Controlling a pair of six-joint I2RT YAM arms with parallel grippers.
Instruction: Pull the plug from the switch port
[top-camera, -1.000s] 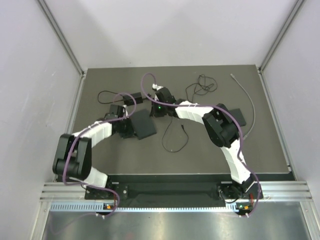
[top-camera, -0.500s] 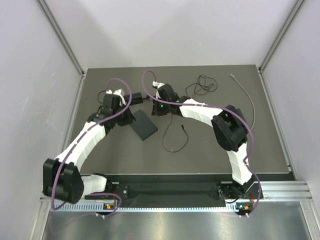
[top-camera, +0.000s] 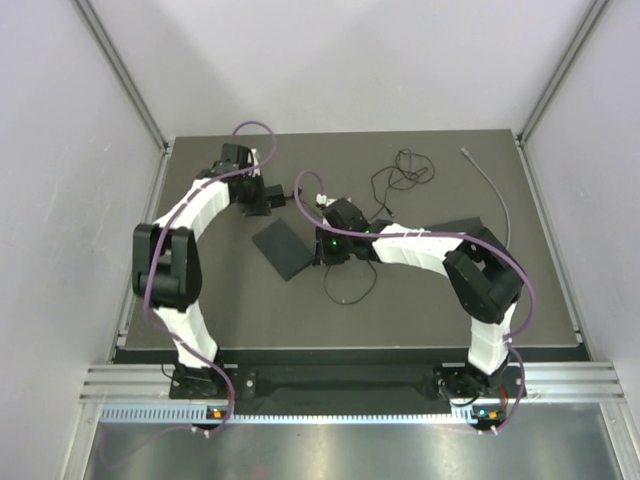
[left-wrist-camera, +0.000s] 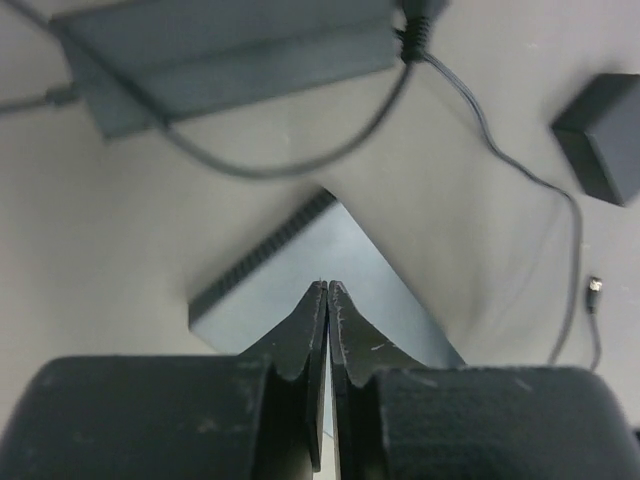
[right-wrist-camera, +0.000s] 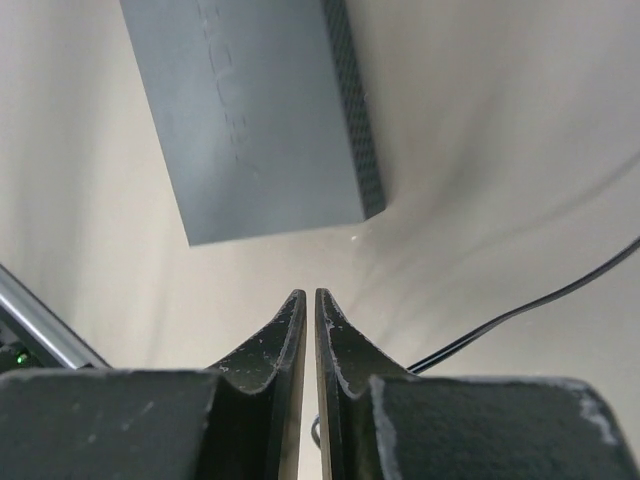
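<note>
Left end effector (left-wrist-camera: 327, 289), clenched empty, is retreating toward 11 o'clock from the switch (top-camera: 283, 248). Right end effector (right-wrist-camera: 304, 297), also clenched empty, is nearing its 3 o'clock side. The plug (left-wrist-camera: 594, 287) is lying loose, apparently extracted.

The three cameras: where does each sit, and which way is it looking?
Top external: above and behind, looking down on the table; left arm and right arm show whole.
Left wrist: on the left arm, looking past the shut left end effector at a flat grey box.
Right wrist: likewise, past the right end effector.
Shared: both wrist views show that same box.
</note>
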